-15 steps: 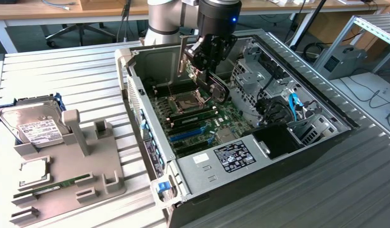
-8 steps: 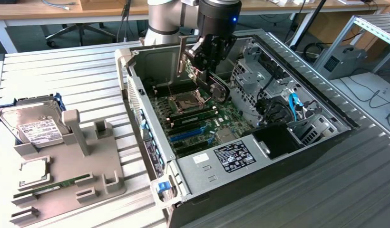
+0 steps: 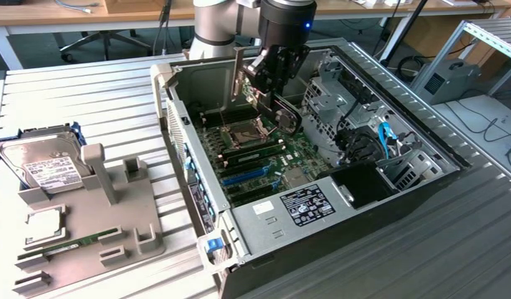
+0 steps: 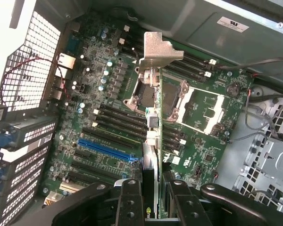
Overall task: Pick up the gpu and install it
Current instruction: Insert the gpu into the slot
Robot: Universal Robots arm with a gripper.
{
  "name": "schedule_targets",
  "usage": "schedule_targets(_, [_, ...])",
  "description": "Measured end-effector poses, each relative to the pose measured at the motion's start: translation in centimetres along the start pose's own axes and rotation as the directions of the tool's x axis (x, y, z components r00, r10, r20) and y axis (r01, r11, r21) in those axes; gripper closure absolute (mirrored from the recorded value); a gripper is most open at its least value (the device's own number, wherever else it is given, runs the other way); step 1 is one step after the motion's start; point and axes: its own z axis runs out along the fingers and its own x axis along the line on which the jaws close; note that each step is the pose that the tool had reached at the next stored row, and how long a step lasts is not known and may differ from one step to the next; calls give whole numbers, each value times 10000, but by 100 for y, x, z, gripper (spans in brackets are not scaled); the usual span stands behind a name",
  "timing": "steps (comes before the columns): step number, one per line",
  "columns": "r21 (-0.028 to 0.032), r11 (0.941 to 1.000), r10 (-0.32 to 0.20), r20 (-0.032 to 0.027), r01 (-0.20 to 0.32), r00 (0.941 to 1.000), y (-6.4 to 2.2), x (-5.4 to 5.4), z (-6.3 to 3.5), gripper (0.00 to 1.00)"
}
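Exterior view: the arm is aimed down into the open PC case [image 3: 176, 118]. The gpu [image 3: 287, 115] is pinched in the gripper [image 3: 276, 87] above the motherboard [image 3: 255, 159], clear of the walls.
Wrist view: the gpu [image 4: 152, 127] is seen edge-on between the fingers [image 4: 129, 205], with the blue slot [image 4: 106, 149] close beside it.

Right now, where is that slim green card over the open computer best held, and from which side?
Pinch the green expansion card with black fan across its two flat faces at the upper edge, coming from above, as the end effector does. It is thin and hangs roughly on edge over the green motherboard, so its lower edge and silver metal bracket are left free.
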Motion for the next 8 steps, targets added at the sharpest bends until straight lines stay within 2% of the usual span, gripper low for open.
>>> schedule_targets(8, [-6, 9999, -169, 8, 169, 9999, 0, 0, 0, 74])
